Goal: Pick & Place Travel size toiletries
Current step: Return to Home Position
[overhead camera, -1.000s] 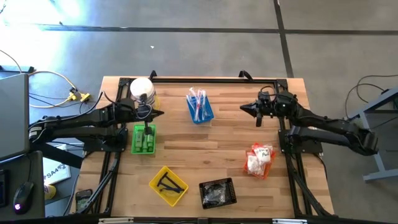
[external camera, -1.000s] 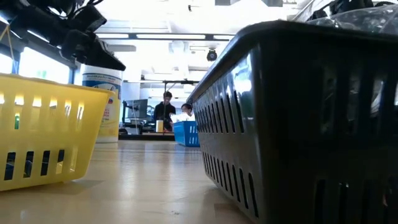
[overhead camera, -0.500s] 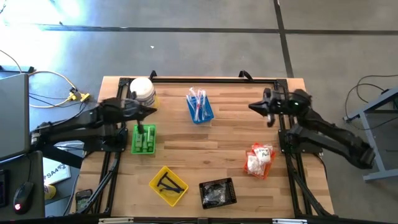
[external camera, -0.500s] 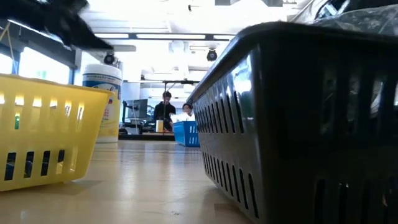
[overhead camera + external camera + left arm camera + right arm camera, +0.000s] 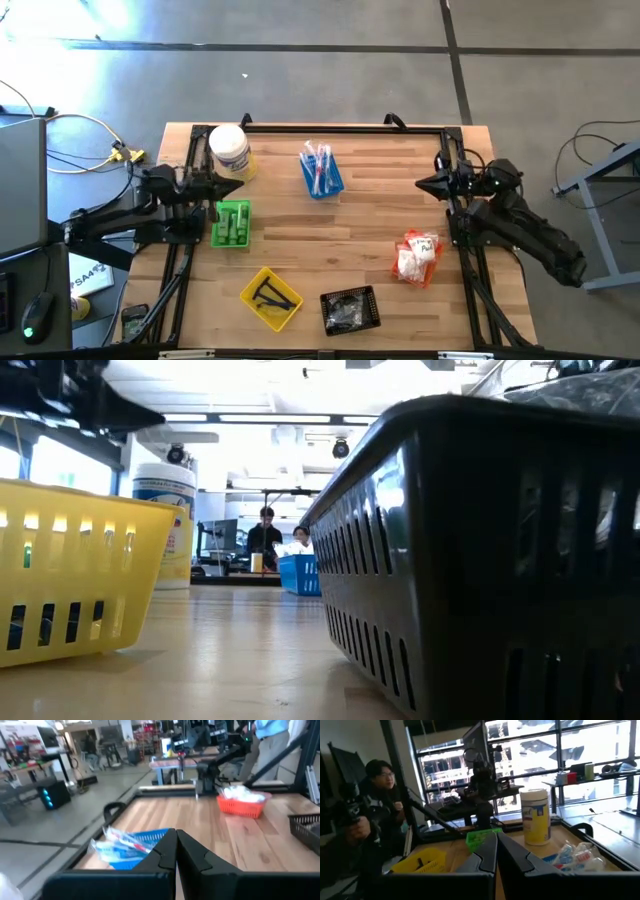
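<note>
The travel size toiletries lie sorted in trays: green bottles in the green tray (image 5: 231,223), wrapped toothbrushes in the blue tray (image 5: 321,170), white sachets in the orange tray (image 5: 417,258), black T-shaped pieces in the yellow tray (image 5: 270,297), dark bits in the black tray (image 5: 350,310). My left gripper (image 5: 238,186) hovers shut near the table's left edge, between the white tub and the green tray, pointing level toward the right. My right gripper (image 5: 420,185) hovers shut near the right edge, pointing left. Both wrist views show the fingers (image 5: 176,840) (image 5: 496,842) closed with nothing between them.
A big white tub (image 5: 228,150) with a yellow label stands at the far left corner. A black frame (image 5: 345,127) runs along the table's far edge. The middle of the wooden table (image 5: 330,230) is bare. A person (image 5: 375,810) sits beyond the table.
Both arms have drawn back with shut fingers: my left gripper toward the table's left edge, away from above the green tray, and my right gripper toward the right edge. Both have rolled somewhat. No tray or item has moved.
</note>
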`<move>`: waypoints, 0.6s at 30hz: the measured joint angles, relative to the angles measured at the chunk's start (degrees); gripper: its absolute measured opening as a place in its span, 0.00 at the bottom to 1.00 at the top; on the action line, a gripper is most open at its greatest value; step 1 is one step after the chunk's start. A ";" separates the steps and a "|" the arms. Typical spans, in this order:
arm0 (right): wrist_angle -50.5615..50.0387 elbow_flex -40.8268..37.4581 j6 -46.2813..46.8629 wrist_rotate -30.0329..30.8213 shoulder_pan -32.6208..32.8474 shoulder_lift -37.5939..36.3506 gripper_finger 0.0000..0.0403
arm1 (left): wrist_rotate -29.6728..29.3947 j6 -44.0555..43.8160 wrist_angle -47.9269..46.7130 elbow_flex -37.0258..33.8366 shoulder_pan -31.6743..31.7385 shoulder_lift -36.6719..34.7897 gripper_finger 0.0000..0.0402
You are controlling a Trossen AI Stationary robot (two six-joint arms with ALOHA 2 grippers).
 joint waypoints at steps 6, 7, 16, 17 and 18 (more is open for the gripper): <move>11.48 -10.00 4.87 3.02 0.00 -3.55 0.01 | 1.43 -0.05 1.54 -3.64 0.00 -0.03 0.00; 13.59 -11.43 5.31 3.06 0.00 -3.75 0.01 | 2.09 -0.05 1.52 -4.04 0.00 -0.01 0.00; 9.15 -12.70 3.79 15.50 0.59 -3.78 0.01 | 2.39 -2.03 2.42 -6.10 0.00 -0.03 0.00; 7.99 -12.70 3.82 17.36 1.47 -3.76 0.01 | 2.34 -2.05 3.12 -6.89 0.00 -0.03 0.00; 6.93 -12.70 3.43 18.37 2.61 -3.72 0.01 | 2.28 -2.18 4.08 -7.91 0.00 -0.05 0.00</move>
